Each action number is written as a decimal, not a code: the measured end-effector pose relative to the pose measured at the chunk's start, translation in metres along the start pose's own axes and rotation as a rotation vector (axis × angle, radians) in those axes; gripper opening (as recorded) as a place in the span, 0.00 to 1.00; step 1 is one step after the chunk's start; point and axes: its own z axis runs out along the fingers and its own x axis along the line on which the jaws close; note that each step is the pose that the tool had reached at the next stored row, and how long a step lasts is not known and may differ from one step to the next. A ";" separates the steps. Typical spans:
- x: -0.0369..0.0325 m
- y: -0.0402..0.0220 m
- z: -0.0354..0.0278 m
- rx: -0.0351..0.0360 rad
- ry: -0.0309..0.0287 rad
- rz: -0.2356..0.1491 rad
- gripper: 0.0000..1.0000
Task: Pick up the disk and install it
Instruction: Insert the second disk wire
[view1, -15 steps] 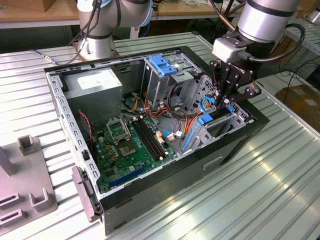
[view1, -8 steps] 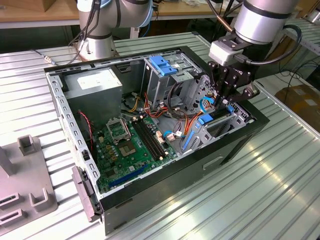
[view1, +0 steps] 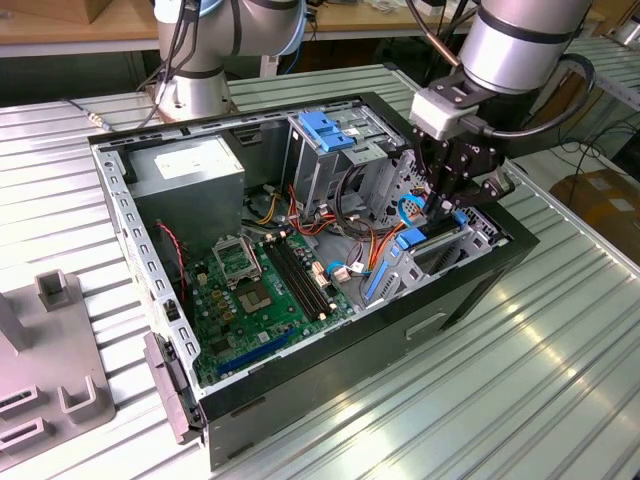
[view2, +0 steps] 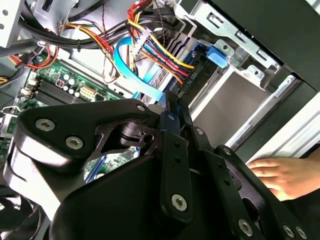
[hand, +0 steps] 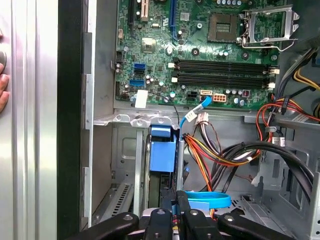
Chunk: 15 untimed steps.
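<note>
Reaching down into the open computer case (view1: 470, 290), the pincer (view1: 447, 205) hangs at the drive bay near the case's 3 o'clock end in the exterior view. The disk (hand: 163, 155), marked by its blue bracket, sits on edge in the bay slot just beyond the pincer's tips in the first wrist view, at 12 o'clock from them. Whether the pincer is clenched on the disk or released cannot be told. A flat blue cable (hand: 207, 200) curls beside the tips, with a bundle of coloured wires (hand: 210, 152) at 3 o'clock from the disk. The green motherboard (view1: 265, 285) lies past the bay. A person's hand (view2: 280, 175) rests on the tabletop beside the case in the second wrist view. The case lies on a ribbed metal tabletop (view1: 520, 390).
</note>
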 end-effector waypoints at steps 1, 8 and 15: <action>0.0001 0.0009 -0.0001 0.0110 0.0007 0.000 0.16; 0.0014 0.0035 0.0010 0.0317 0.0015 -0.005 0.16; 0.0097 0.0052 0.0040 0.0421 -0.0254 -0.001 0.16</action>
